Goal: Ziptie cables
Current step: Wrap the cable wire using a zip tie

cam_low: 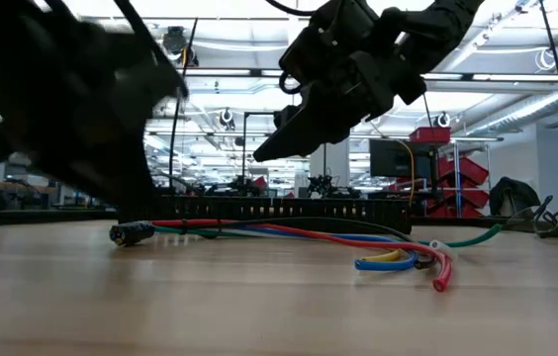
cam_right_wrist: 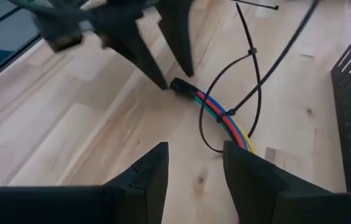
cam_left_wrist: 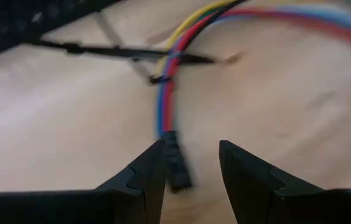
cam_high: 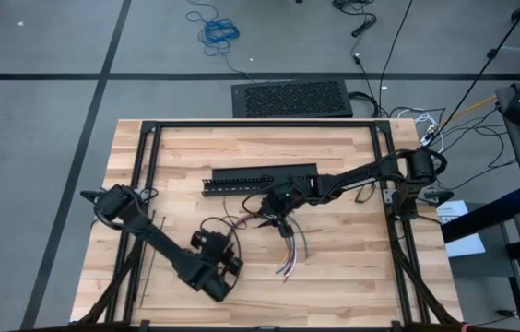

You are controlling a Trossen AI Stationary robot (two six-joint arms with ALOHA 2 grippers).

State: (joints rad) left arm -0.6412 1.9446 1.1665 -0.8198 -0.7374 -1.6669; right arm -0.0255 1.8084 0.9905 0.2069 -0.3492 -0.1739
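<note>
The left gripper [cam_left_wrist: 191, 165] – jaws apart – should straddle the cables [cam_left_wrist: 166, 99]; the right gripper [cam_right_wrist: 194, 165], jaws apart, takes the ziptie [cam_right_wrist: 250, 81].

Lighting: bright, even, from ceiling strip lights visible in the low view. Shadows: soft, faint on the table [cam_high: 334, 267]. Blur: left wrist view smeared, cables [cam_left_wrist: 169, 93] soft-edged; near arm in the low view a dark, unfocused mass. Glare: none evident.
</note>
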